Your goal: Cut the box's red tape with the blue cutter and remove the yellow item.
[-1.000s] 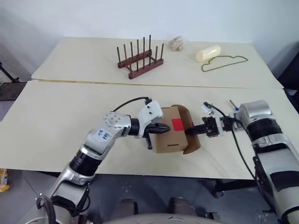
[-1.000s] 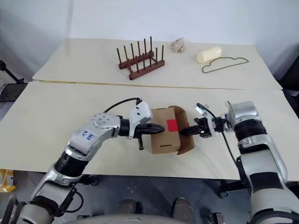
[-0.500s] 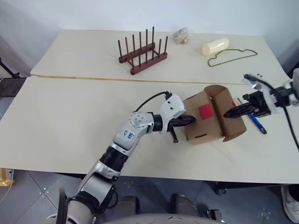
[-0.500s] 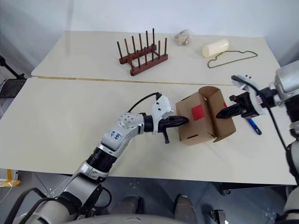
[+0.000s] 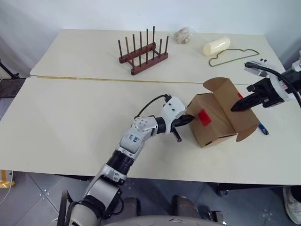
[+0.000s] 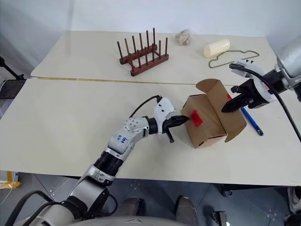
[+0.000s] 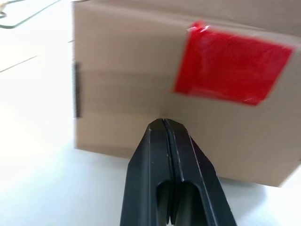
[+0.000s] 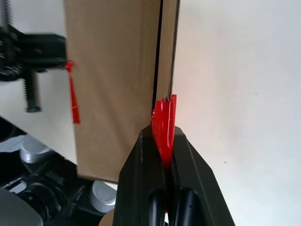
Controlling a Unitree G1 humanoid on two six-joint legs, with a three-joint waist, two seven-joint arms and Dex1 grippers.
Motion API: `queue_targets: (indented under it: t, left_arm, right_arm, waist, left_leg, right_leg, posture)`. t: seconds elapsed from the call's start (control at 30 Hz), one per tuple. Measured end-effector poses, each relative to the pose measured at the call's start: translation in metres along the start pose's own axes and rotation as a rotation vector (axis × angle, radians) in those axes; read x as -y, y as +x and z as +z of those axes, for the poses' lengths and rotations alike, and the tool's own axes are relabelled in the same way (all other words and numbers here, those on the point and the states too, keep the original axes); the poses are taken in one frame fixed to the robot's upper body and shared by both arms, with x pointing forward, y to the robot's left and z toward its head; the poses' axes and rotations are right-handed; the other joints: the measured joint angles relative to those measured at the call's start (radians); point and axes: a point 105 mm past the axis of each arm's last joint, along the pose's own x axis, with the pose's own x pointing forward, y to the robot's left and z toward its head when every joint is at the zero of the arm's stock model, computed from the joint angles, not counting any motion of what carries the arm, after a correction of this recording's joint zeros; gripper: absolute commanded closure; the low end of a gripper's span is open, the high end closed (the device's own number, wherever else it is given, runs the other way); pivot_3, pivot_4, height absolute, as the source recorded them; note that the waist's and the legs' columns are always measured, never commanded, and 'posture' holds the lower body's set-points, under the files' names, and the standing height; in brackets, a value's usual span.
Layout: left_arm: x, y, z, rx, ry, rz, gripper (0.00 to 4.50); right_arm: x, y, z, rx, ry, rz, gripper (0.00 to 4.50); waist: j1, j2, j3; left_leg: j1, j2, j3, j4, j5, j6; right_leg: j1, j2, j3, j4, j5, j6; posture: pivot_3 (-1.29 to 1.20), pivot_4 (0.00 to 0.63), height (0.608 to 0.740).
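Two head views: my right end effector [image 5: 235, 106], pinched on the flap's red tape [image 8: 164, 126], has tilted the box [image 5: 217, 121] up off the table [image 5: 70, 117]; blue cutter [image 6: 250, 121] lies beside it. Left wrist: my closed left end effector [image 7: 164, 123] braces the box's side. Right wrist: tape strip gripped, so the flap looks ready to open.

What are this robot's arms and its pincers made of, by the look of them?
The arms are silver-grey metal segments with black joints; the left arm bears a small blue-and-white sticker. A white housing with a looping black cable sits behind each gripper. The left gripper and right gripper are slim, tapered black fingers.
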Motion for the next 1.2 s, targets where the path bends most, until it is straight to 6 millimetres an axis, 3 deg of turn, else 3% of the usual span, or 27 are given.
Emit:
queue_targets:
  t: [0.27,0.47,0.63,0.73,0.87,1.03,1.2]
  left_arm:
    - [-0.01,-0.032,-0.004,-0.083,-0.006,0.062,4.5]
    - [0.0,-0.044,0.025,-0.057,0.025,-0.016,4.5]
    - [0.012,-0.027,0.078,0.07,0.093,-0.111,4.5]
    - [0.016,-0.018,0.094,0.104,0.134,-0.152,4.5]
    - [0.012,-0.007,0.082,0.07,0.104,-0.171,4.5]
    - [0.039,0.014,0.071,0.039,0.111,-0.286,4.5]
    - [0.039,0.025,0.062,0.04,0.097,-0.277,4.5]
  right_arm:
    - [-0.004,-0.007,0.018,0.044,-0.046,-0.109,4.49]
    - [-0.002,-0.008,0.023,0.055,-0.058,-0.166,4.49]
    - [-0.007,-0.005,0.026,0.073,-0.08,-0.164,4.49]
    - [-0.007,-0.001,0.027,0.086,-0.081,-0.159,4.49]
    - [-0.005,0.0,0.027,0.112,-0.078,-0.178,4.49]
    - [-0.005,0.006,0.031,0.15,-0.089,-0.184,4.49]
    - [-0.01,0.012,0.03,0.166,-0.106,-0.155,4.49]
  waist:
    - [-0.003,0.0,0.0]
    - [0.001,0.001,0.001]
    - [0.0,0.0,0.001]
    - [-0.002,0.0,0.001]
    - [-0.003,0.0,0.001]
    - [0.0,0.0,0.001]
    - [0.0,0.0,0.001]
  left_leg:
    - [0.0,0.001,0.002,-0.001,0.0,0.0]
    - [0.0,0.0,0.002,0.001,0.0,0.0]
    - [0.0,0.0,0.002,0.001,0.0,0.0]
    - [0.0,0.001,0.002,0.0,0.0,0.0]
    - [0.001,0.001,0.002,0.001,0.0,0.0]
    - [0.001,0.001,0.002,0.002,0.0,0.0]
    - [0.002,0.001,0.001,0.002,0.0,0.0]
  right_leg:
    - [-0.003,0.0,0.0,0.002,0.0,0.0]
    - [-0.002,-0.001,-0.001,0.003,0.0,0.0]
    - [-0.002,-0.001,-0.002,0.003,0.0,0.0]
    - [-0.001,-0.001,-0.004,0.003,0.0,0.0]
    - [-0.001,-0.001,-0.005,0.004,0.0,0.0]
    - [0.0,-0.001,-0.006,0.004,0.0,0.0]
    - [0.001,-0.001,-0.006,0.004,0.0,0.0]
  posture:
    - [0.0,0.15,0.74]
    - [0.0,0.15,0.74]
    - [0.0,0.15,0.74]
    - [0.0,0.15,0.74]
    - [0.0,0.15,0.74]
    - [0.0,0.15,0.74]
    - [0.0,0.15,0.74]
